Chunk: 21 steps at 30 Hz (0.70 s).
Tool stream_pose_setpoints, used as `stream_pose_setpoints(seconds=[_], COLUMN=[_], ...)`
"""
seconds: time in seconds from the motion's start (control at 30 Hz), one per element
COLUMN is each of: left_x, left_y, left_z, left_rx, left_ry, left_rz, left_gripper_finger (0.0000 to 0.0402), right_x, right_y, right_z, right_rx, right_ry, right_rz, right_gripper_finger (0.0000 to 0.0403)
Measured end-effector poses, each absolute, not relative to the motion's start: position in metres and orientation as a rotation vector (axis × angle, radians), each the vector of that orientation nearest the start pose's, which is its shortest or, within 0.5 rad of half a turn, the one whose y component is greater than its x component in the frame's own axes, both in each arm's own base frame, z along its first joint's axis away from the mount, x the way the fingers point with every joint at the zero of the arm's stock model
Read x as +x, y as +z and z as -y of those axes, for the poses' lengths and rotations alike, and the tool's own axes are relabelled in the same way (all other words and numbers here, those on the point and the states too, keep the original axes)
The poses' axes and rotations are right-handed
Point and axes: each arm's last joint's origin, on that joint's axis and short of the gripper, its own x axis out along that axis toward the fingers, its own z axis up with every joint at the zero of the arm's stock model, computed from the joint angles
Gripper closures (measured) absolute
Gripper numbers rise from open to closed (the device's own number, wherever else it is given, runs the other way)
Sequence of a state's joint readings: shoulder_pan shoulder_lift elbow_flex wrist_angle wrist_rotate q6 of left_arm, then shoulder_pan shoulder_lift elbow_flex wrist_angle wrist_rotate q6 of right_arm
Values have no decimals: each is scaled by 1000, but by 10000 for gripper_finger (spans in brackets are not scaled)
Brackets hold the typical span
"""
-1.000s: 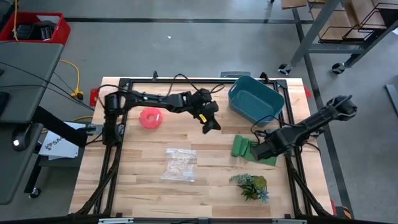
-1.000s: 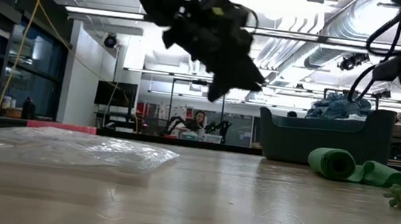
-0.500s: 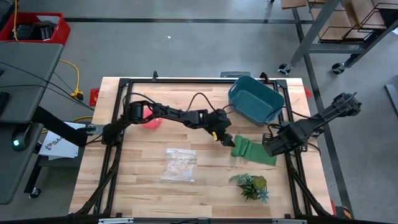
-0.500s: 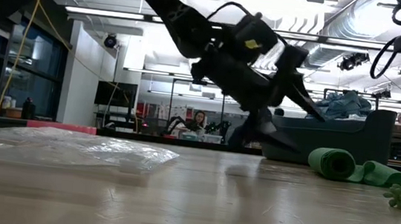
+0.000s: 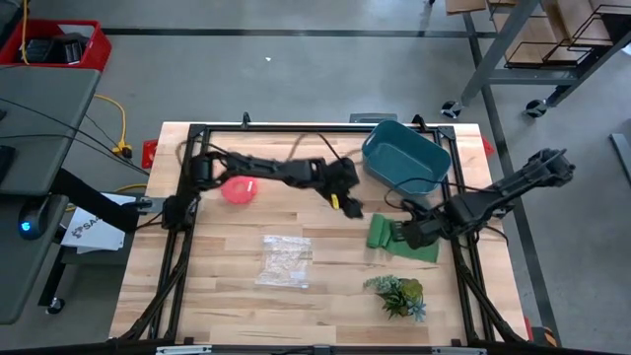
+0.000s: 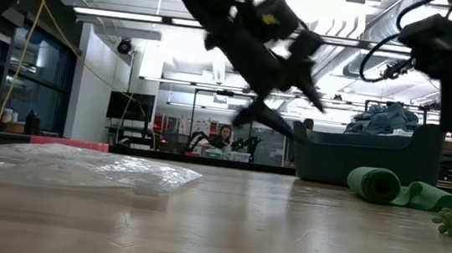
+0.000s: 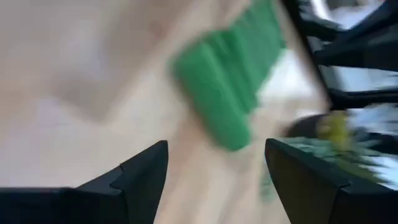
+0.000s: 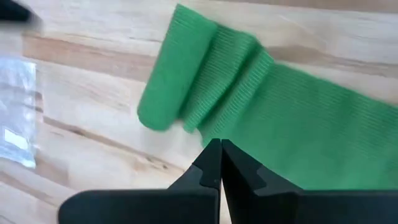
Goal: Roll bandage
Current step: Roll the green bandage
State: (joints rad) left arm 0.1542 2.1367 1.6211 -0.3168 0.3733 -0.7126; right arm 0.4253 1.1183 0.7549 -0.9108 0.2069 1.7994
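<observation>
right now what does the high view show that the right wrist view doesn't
Only the high view shows the teal tub, the pink ring, the plant sprig, the whole table and the open left gripper, above the wood beside the roll. Only the right wrist view shows the right gripper fingers shut, tips over the unrolled strip. Both show the bandage, partly rolled, and the clear plastic bag.

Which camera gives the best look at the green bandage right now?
The right wrist view: the bandage fills it, sharp, with its rolled end and flat tail both plain. The high view shows it small, between the teal tub and the plant sprig. The low view shows the roll end-on. The left wrist view blurs it.
</observation>
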Motion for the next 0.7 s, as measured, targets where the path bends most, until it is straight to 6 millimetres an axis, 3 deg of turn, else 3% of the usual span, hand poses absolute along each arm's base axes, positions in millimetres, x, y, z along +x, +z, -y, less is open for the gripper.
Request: stream_pose_setpoints(seconds=[0.17, 0.3, 0.43, 0.57, 0.7], left_x=[420, 382, 342, 306, 278], left_y=[255, 315, 362, 391, 407], left_z=[-88, -101, -102, -96, -90], left_rx=[-636, -522, -466, -407, -358], left_ry=[316, 415, 486, 538, 565], left_rz=[-814, -694, -605, -581, -597], left_gripper_finger=[140, 140, 140, 140, 140], right_x=[175, 182, 188, 192, 202], right_y=[198, 181, 173, 169, 161], right_z=[-65, -56, -44, -30, -21], right_rx=[1180, 1271, 1330, 1355, 1417], right_ry=[-852, -827, -804, -856, -840], right_rz=[-849, -742, -654, -665, -721], right_gripper_finger=[369, 300, 222, 168, 156])
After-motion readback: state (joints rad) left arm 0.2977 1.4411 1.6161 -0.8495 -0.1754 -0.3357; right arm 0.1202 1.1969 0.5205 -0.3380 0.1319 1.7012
